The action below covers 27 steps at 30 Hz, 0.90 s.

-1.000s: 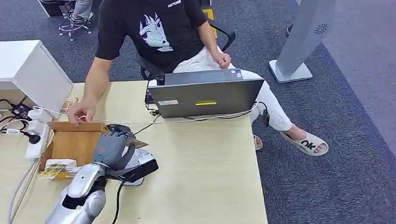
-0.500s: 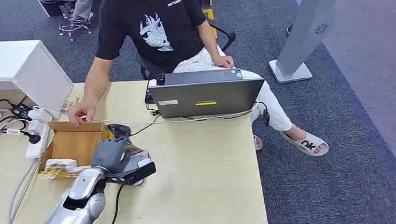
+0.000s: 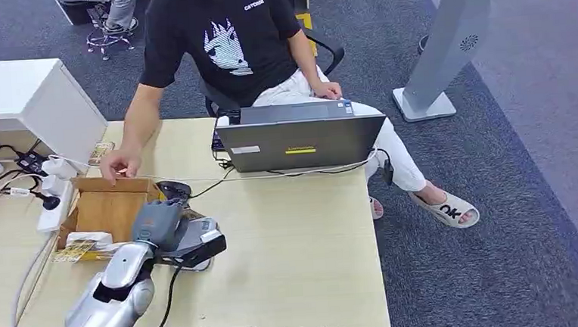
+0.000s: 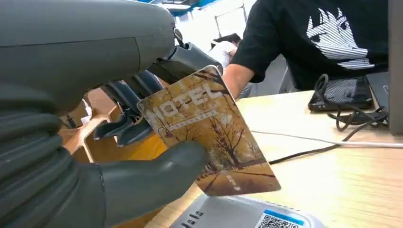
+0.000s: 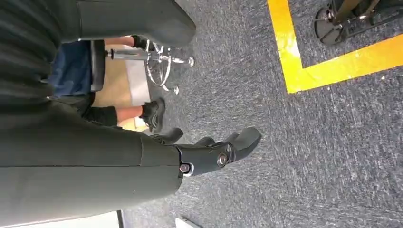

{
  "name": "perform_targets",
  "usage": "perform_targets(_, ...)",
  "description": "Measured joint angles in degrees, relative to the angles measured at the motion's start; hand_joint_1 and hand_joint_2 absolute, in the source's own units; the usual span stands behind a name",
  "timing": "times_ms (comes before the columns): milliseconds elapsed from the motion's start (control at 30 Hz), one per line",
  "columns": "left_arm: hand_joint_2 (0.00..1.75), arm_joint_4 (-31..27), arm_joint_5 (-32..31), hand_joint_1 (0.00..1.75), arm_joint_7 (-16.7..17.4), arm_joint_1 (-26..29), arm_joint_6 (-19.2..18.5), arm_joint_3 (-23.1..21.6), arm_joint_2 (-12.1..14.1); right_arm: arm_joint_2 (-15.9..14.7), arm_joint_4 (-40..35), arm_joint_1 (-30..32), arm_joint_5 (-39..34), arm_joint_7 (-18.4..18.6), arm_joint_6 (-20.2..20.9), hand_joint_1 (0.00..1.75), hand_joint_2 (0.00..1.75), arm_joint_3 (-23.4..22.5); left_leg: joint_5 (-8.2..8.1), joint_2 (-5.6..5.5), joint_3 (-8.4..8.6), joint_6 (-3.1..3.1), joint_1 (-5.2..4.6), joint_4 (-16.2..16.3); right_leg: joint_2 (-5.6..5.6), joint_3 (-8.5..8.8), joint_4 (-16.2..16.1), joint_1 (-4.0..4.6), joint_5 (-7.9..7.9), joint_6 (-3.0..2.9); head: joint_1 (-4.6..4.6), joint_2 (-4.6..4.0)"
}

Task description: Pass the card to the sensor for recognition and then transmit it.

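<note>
- Grey office carpet surrounds the pale wooden worktop (image 3: 298, 231), where a person (image 3: 225, 38) sits at the far edge behind a laptop (image 3: 300, 141).
- My left robot hand (image 3: 157, 221) is clamped on the card (image 4: 209, 130), thumb under one face and dark fingers (image 4: 126, 128) behind the other.
- Over the last second that robot hand has drawn back and sunk a little near the worktop's left front part, so the card now hangs tilted just above the sensor (image 4: 242, 217), close but, as far as I can tell, not touching.
- I judge the reading step is under way; handing the card on is not yet done.
- From the head view the card is hidden behind my own robot hand, and the sensor (image 3: 200, 241) is partly covered too.
- The card's large print reads "MOTEL", and I cannot see any light on the sensor confirming a read.
- My right robot hand (image 5: 209, 154) hangs over the carpet, fingers loosely apart, holding nothing.
- An open cardboard box (image 3: 107, 209) sits by the worktop's left edge, next to the person's hand (image 3: 119, 165).
</note>
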Motion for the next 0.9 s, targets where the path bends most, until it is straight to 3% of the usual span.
perform_targets(233,1.75,3.24,0.09,1.75,-1.27,-0.74,1.12,-0.46,-0.55,0.00,0.00,0.01,0.92,-0.04,0.13,0.00,1.75,-0.70,0.01,-0.05,0.19,0.02,-0.01,-0.01,-0.05,0.21,0.00,-0.01,0.00,0.00,0.00,0.00)
perform_targets(900,1.75,3.96,1.27,1.75,-2.30,-1.35,2.38,-0.46,-0.79,0.00,0.00,0.02,1.79,-0.79,0.00,0.00,1.75,-1.51,0.13,-0.06,0.27,0.07,-0.01,-0.02,-0.09,0.30,0.01,0.00,0.05,0.01,0.00,0.00)
